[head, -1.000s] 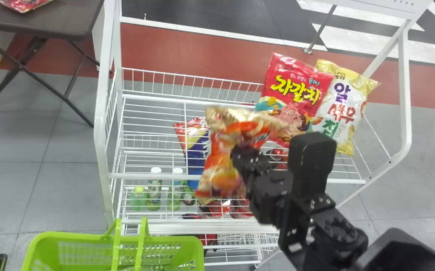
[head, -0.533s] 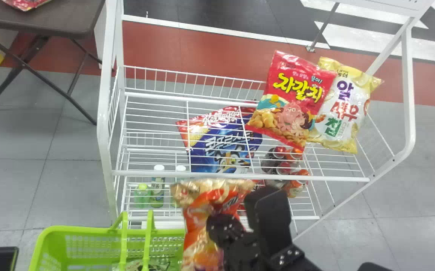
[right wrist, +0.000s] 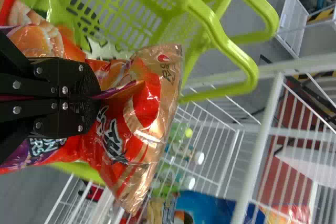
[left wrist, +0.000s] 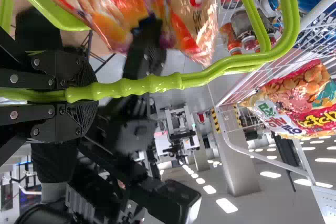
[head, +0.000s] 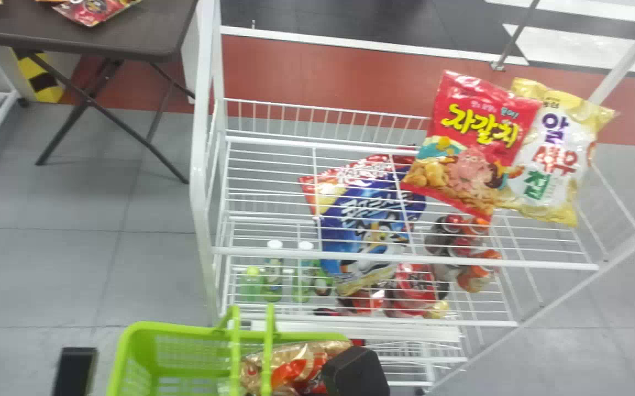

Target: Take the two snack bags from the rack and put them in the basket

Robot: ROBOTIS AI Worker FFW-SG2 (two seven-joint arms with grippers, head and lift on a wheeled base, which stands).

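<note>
At the bottom edge of the head view, my right gripper (head: pixel 355 374) is at the basket's right side with an orange snack bag (head: pixel 295 366). In the right wrist view my right gripper (right wrist: pixel 100 98) is shut on the orange bag (right wrist: pixel 136 119), against the open green basket (right wrist: pixel 121 11). The left arm's black part, my left gripper's side (head: pixel 75 371), is left of the basket (head: pixel 158 330); in the left wrist view my left gripper (left wrist: pixel 92 95) is shut on the basket handle (left wrist: pixel 157 83). A red snack bag (head: pixel 474 143) overlaps a white-yellow one (head: pixel 553 154) on the rack (head: pixel 405 258).
Below the rack's top shelf lie a blue bag (head: pixel 366 220), cans (head: pixel 460 242) and green bottles (head: pixel 273 275). The rack's left post (head: pixel 202 165) rises behind the basket. A dark table (head: pixel 147 33) with snack bags stands at the back left.
The right arm has brought the orange bag from over the rack down and toward the robot, to the basket. The head view has shifted, so rack and basket appear farther right.
</note>
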